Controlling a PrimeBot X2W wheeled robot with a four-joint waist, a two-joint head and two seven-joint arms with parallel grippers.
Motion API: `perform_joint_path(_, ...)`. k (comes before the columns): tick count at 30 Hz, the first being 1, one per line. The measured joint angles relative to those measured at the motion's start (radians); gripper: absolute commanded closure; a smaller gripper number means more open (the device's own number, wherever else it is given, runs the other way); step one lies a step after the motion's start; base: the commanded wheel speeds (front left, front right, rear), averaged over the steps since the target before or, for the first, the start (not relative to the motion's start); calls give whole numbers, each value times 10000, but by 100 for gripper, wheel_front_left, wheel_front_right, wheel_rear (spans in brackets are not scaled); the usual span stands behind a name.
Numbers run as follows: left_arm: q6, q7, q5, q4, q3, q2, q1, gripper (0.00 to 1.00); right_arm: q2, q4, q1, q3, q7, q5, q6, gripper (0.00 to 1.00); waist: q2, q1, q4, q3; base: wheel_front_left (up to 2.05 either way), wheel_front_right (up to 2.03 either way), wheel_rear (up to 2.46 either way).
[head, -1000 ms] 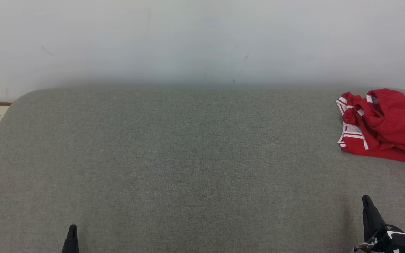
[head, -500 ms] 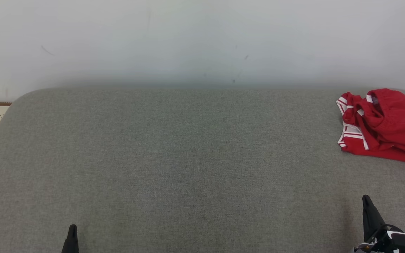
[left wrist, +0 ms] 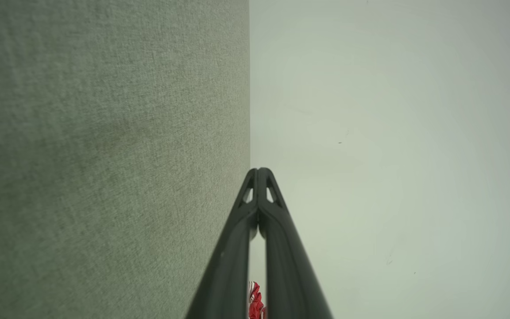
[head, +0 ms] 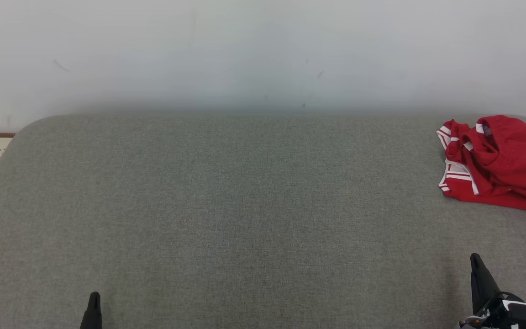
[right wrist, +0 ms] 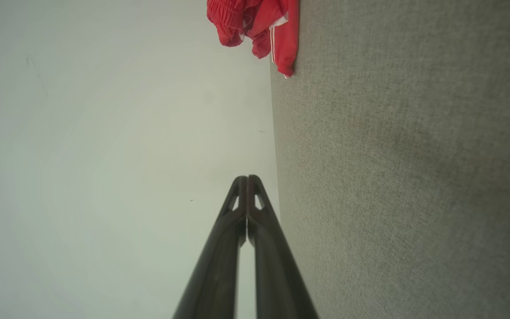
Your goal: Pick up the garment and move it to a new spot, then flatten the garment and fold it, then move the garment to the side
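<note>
Garment [head: 500,164], red with white stripes, is seen crumpled at the far right of the grey bench [head: 244,205]; left claw [left wrist: 259,170] and right claw [right wrist: 247,177] are pressed closed.

Nothing has shifted between the earlier pictures and now

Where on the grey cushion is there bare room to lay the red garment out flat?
The whole middle and left of the cushion lies bare, from the wall down to the left gripper and right gripper. Only the far right corner is taken, by the crumpled garment.
</note>
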Motion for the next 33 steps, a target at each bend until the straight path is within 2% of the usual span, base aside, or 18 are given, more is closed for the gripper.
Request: perform_joint_path(33, 0, 0, 0, 0, 0, 0, -1, 100, 6, 0, -6, -15, 13, -10, 0, 100, 0, 0, 0, 0, 0, 0, 0)
